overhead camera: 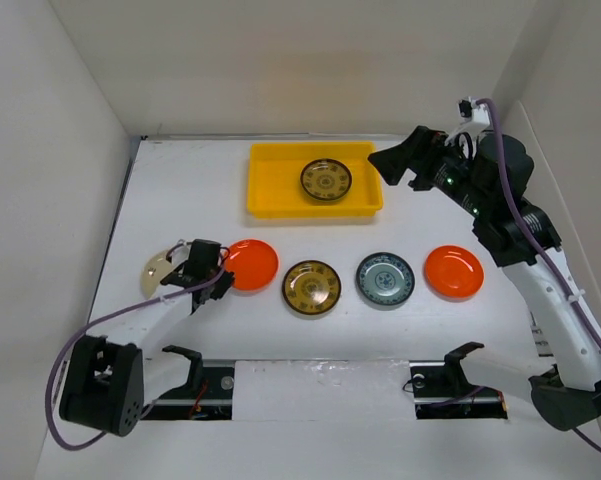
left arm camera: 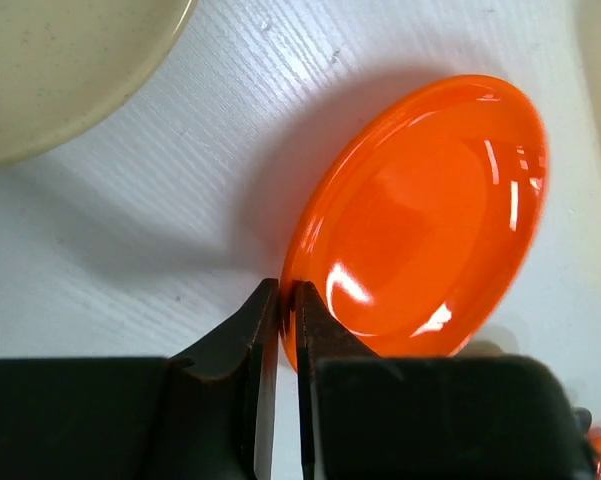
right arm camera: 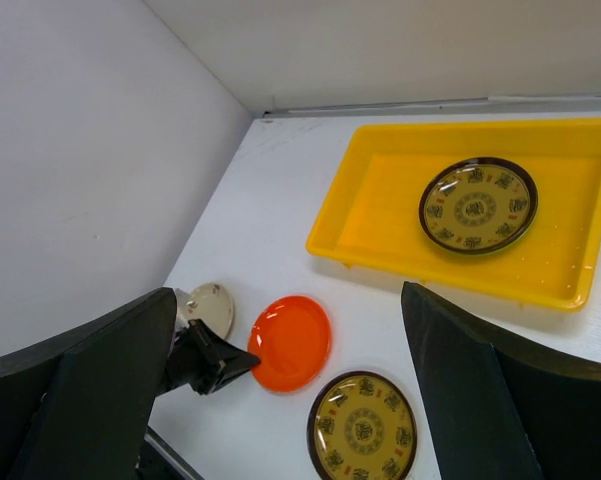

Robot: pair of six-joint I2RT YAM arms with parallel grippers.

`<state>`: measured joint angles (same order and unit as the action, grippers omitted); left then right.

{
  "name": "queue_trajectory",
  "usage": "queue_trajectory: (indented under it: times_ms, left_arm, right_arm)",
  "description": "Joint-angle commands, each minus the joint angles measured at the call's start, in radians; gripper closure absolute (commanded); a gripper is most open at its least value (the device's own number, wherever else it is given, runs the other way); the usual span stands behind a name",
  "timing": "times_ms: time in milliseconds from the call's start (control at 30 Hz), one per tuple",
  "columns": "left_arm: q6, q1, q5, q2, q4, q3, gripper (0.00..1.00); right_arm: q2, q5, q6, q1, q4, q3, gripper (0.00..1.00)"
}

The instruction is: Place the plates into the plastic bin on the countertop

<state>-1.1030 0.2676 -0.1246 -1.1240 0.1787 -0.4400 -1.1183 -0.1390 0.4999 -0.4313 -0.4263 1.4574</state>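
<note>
The left gripper is pinched shut on the left rim of an orange plate. The plate looks tilted and sits near the tabletop's left edge, just beside a cream plate. The yellow bin lies ahead and to the right, by the far edge — its long side runs left to right. One patterned plate fills its right half; the left half looks free. The right gripper, spread wide and empty, hangs by the bin's right end — probably clear.

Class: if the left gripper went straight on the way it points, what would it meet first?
The left orange plate: its rim is right at the left gripper's fingertips, seemingly pinched between them.
</note>
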Motion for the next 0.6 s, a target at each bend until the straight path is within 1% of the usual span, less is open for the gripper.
queue_trajectory:
  times_ms: [0,67,133,167,200,233,267,300,333,367,400,433,467,500,533,567]
  left_arm:
    - [0.052,0.018,-0.062,0.158,0.158,-0.064,1.0]
    - [0.061,0.036,-0.107,0.246,0.205,-0.121,1.0]
    - [0.09,0.036,-0.155,0.303,0.252,-0.234,1.0]
    - [0.106,0.036,-0.17,0.317,0.298,-0.28,1.0]
    - [0.152,0.036,-0.179,0.317,0.298,-0.326,1.0]
    - [0.185,0.036,-0.161,0.3,0.298,-0.404,1.0]
    - [0.233,0.036,-0.135,0.258,0.283,-0.437,1.0]
    - [0.292,0.036,-0.091,0.225,0.193,-0.462,1.0]
    - [0.374,0.036,-0.004,0.18,0.165,-0.53,1.0]
    - [0.408,0.036,0.046,0.123,0.147,-0.573,1.0]
    - [0.44,0.036,0.11,-0.002,0.077,-0.612,1.0]
    - [0.449,0.036,0.205,-0.07,0.049,-0.65,1.0]
    - [0.45,0.036,0.261,-0.136,0.006,-0.727,1.0]
    - [0.459,0.036,0.301,-0.271,-0.061,-0.773,1.0]
    - [0.459,0.051,0.313,-0.336,-0.077,-0.825,1.0]
    - [0.459,0.051,0.292,-0.4,-0.088,-0.942,1.0]
  right_arm:
    - [0.035,-0.001,-0.018,0.008,-0.014,0.021,0.0]
    - [0.046,0.01,-0.018,0.017,-0.023,0.021,0.0]
    - [0.055,0.019,-0.018,0.028,-0.032,0.021,0.0]
    - [0.064,0.019,-0.018,0.037,-0.032,0.021,0.0]
    - [0.064,0.019,-0.018,0.037,-0.032,0.021,0.0]
    - [0.064,0.019,-0.018,0.049,-0.032,0.021,0.0]
    - [0.064,0.019,-0.018,0.066,-0.032,0.011,0.0]
    - [0.064,0.019,-0.018,0.075,-0.032,0.011,0.0]
    - [0.064,0.019,-0.018,0.084,-0.032,0.0,0.0]
    - [0.064,0.019,-0.018,0.104,-0.032,-0.009,0.0]
    - [0.064,0.019,-0.018,0.117,-0.022,-0.032,0.0]
    - [0.064,0.006,0.005,0.129,-0.022,-0.043,0.0]
    - [0.064,-0.01,0.014,0.153,0.006,-0.055,0.0]
    - [0.064,-0.02,0.023,0.166,0.018,-0.083,0.0]
    - [0.064,-0.033,0.041,0.177,0.032,-0.097,0.0]
    - [0.064,-0.045,0.042,0.177,0.046,-0.11,0.0]
